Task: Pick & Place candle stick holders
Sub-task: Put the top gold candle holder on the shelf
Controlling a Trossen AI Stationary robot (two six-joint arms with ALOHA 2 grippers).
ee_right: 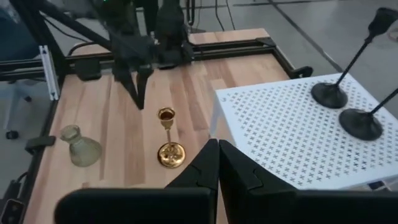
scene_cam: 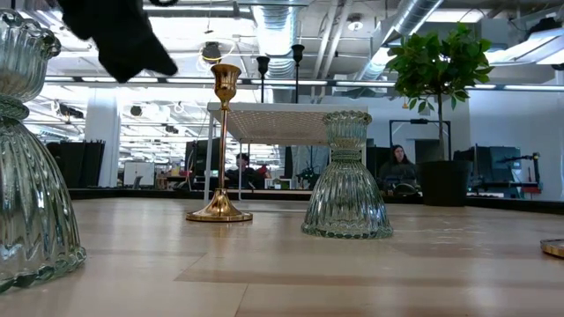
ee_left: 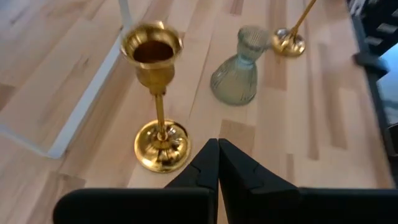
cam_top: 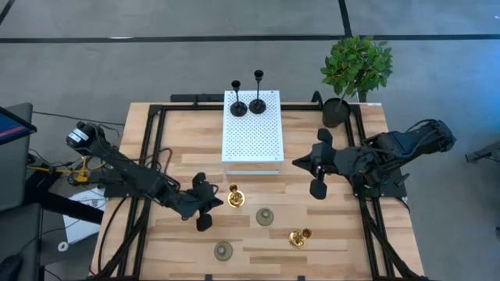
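Two black thin-stemmed holders (cam_top: pixel 237 105) (cam_top: pixel 258 100) stand on their round bases on the white perforated platform (cam_top: pixel 251 136). One gold holder (cam_top: pixel 235 197) stands upright on the table; it also shows in the left wrist view (ee_left: pixel 158 118). The other gold holder (cam_top: pixel 298 236) also stands upright. Two grey-green holders (cam_top: pixel 265 217) (cam_top: pixel 223 250) stand on the table. My left gripper (ee_left: pixel 217 167) is shut and empty, just left of the first gold holder and above the table. My right gripper (ee_right: pixel 217 163) is shut and empty, right of the platform.
A potted plant (cam_top: pixel 355 66) in a black pot (cam_top: pixel 336 112) stands at the table's far right corner. Black frame rails (cam_top: pixel 148 156) run along the table's edges. A gold holder and the two grey-green holders stand between the platform and the near edge. People sit in the room beyond (scene_cam: pixel 398 163).
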